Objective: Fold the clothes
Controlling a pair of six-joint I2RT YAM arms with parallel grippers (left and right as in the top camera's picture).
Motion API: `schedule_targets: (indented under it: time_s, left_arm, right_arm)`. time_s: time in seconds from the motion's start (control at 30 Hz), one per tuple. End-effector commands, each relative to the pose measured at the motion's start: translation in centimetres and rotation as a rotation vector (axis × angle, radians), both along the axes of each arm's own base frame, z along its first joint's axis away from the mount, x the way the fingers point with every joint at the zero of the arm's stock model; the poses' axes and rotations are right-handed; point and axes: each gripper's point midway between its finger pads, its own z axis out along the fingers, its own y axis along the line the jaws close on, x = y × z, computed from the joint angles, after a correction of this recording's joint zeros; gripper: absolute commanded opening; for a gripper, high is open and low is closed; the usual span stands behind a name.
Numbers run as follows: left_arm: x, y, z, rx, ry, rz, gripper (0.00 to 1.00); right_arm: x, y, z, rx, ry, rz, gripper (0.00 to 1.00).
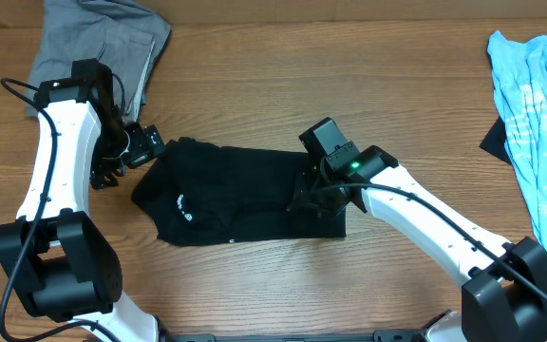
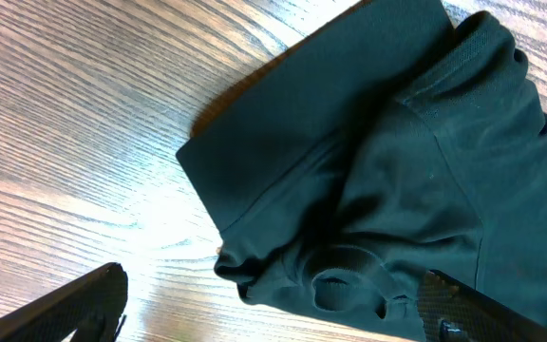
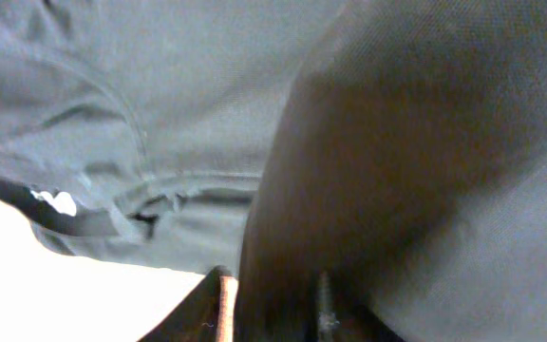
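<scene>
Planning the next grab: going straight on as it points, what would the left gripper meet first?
The left gripper would probably meet the black T-shirt at its bunched collar; bare table lies close beside.

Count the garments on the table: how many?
3. The black T-shirt lies in the middle; the grey garment at the top left corner of the overhead view; the light blue shirt at the right edge. A dark scrap beside it may be a fourth.
</scene>
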Motion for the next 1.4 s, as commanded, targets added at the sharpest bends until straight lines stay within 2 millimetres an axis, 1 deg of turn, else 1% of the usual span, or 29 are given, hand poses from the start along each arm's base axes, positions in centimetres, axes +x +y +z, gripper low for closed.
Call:
schedule_targets:
  time_s: [0.0,0.03,0.13,0.2,0.23,0.27,0.3,0.33,0.37,0.4,0.5,0.57,0.7,0.77,0.83,0.9,0.97,1.07,1.23,1.37]
  left_arm:
    - [0.0,-0.3,-0.4,-0.005,0.007,-0.029,1.0]
    - [0.0,-0.3,-0.4,-0.005,0.007,-0.029,1.0]
    - [0.0,-0.3,-0.4,-0.005,0.007,-0.029,1.0]
    - [-0.1,-0.3,-0.4,-0.005,0.009,-0.029,1.0]
    - [-0.1,-0.3,-0.5,-0.005,0.012,-0.029,1.0]
    - [-0.2,-0.3,-0.6,-0.006,0.015,-0.029,1.0]
    - [-0.4,-0.3,-0.8,-0.006,0.023,-0.029,1.0]
    - [-0.5,-0.4,-0.9,-0.007,0.026,-0.029,1.0]
    - [-0.7,-0.4,-1.3,-0.009,0.033,-0.029,1.0]
    - [-0.8,-0.4,-1.4,-0.009,0.035,-0.029,1.0]
    - [-0.9,-0.4,-1.7,-0.01,0.037,-0.029,1.0]
    - [-0.8,-0.4,-1.7,-0.01,0.035,-0.029,1.0]
    - [-0.9,-0.5,-1.7,-0.013,0.04,-0.029,1.0]
    - [-1.3,-0.5,-1.7,-0.016,0.053,-0.029,1.0]
    - [-1.3,-0.6,-1.7,-0.017,0.055,-0.046,1.0]
    - [-1.3,-0.5,-1.7,-0.017,0.054,-0.052,1.0]
    - [-1.3,-0.5,-1.7,-0.017,0.052,-0.052,1.0]
    - [-1.1,-0.5,-1.7,-0.016,0.046,-0.052,1.0]
    - [-1.0,-0.5,-1.7,-0.015,0.039,-0.052,1.0]
    - [-1.0,-0.5,-1.7,-0.015,0.039,-0.052,1.0]
  right_arm:
    - [0.4,0.8,0.7,0.031,-0.008,0.0,0.71]
    - [0.4,0.9,0.8,0.036,-0.009,0.002,0.75]
    - [0.7,1.0,0.9,0.04,-0.021,0.001,0.8]
    - [1.2,0.6,0.9,0.031,-0.04,0.011,0.85]
    - [1.6,0.0,1.0,0.023,-0.045,0.007,0.89]
    - [1.9,-0.6,1.1,0.015,-0.043,-0.012,0.89]
    - [2.6,-2.0,1.2,0.006,-0.033,-0.051,0.89]
    - [3.1,-2.9,1.3,0.003,-0.026,-0.078,0.89]
    - [3.8,-4.6,1.1,-0.005,-0.014,-0.129,0.89]
    - [4.2,-5.5,1.0,-0.009,-0.012,-0.149,0.89]
    - [5.0,-6.6,0.8,-0.007,-0.026,-0.133,0.89]
    - [5.1,-6.6,0.5,-0.015,-0.026,-0.118,0.89]
    - [5.7,-6.3,-1.9,-0.029,0.006,-0.114,0.89]
    - [6.0,-5.6,-3.4,-0.002,0.035,-0.102,0.85]
    - [6.1,-4.7,-4.0,0.038,0.052,-0.089,0.81]
    - [6.4,-4.2,-4.2,0.062,0.046,-0.081,0.77]
    - [6.5,-4.2,-4.1,0.063,0.043,-0.081,0.75]
    - [6.5,-4.2,-4.1,0.063,0.042,-0.081,0.63]
    - [6.6,-4.2,-4.1,0.065,0.044,-0.088,0.6]
    - [6.5,-4.7,-4.3,0.034,0.046,-0.098,0.61]
